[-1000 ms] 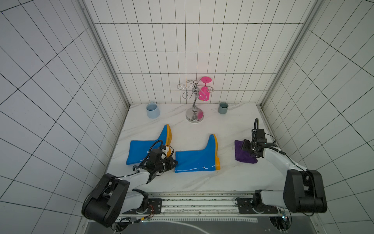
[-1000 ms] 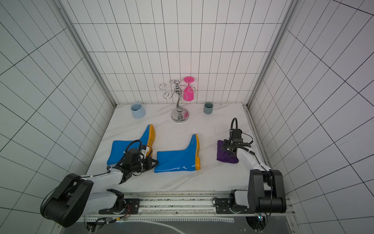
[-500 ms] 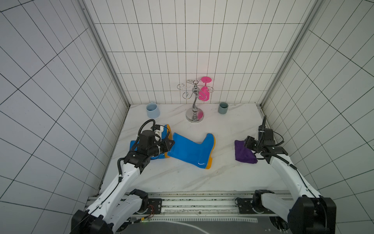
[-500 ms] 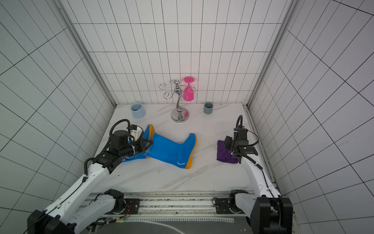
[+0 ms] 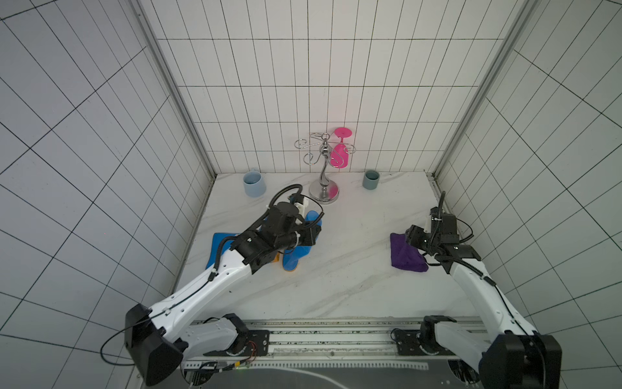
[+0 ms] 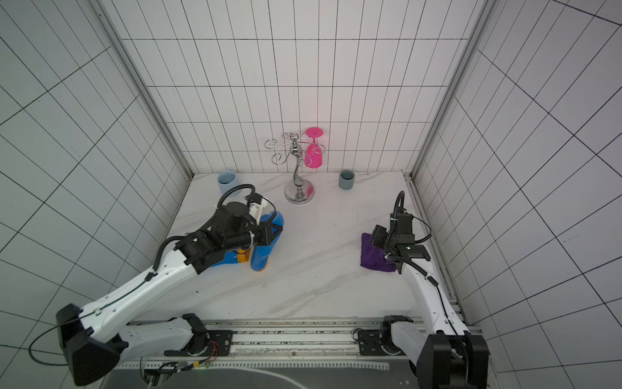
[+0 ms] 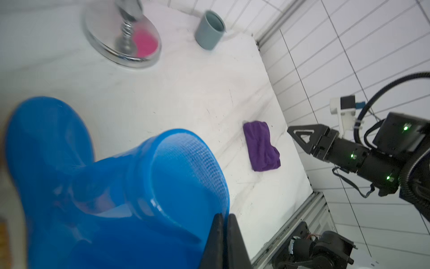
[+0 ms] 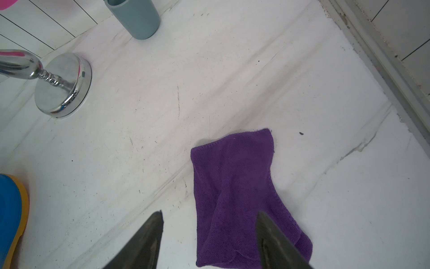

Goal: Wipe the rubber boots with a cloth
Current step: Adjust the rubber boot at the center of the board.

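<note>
**Left gripper turns one boot over; cloth not yet picked**

Left gripper [image 7: 225, 217] is clamped on the mouth rim of a glossy bright-blue tall rubber boot [image 5: 300, 253] with an orange-yellow sole.

Change: a second ago both boots lay flat on their sides on the white marble tabletop [image 5: 336, 276], with both arms low. Now this rubber boot is hauled upright, left of centre. It sits just beside the second boot [image 5: 219, 243], which lies flat and mostly hidden under the arm.

Meaning: the boot is still swinging, being turned over to lie the other way round. That is prep only; no wiping is done.

Right gripper [image 8: 209, 213] has risen and hovers with its jaws apart and empty. Below it is the small soft dark-purple fabric cloth [image 8: 232, 186], unmoved and flat on the table near the right wall. Likely next step: the left gripper lays the boot down and lets go.

Orientation:
- **Held boot:** long axis runs up from the table, slightly tilted, mouth up, sole down. The foot's narrow end faces the robot base; toe or heel is unclear.
- **Cloth:** long axis runs roughly front-to-back.
</note>
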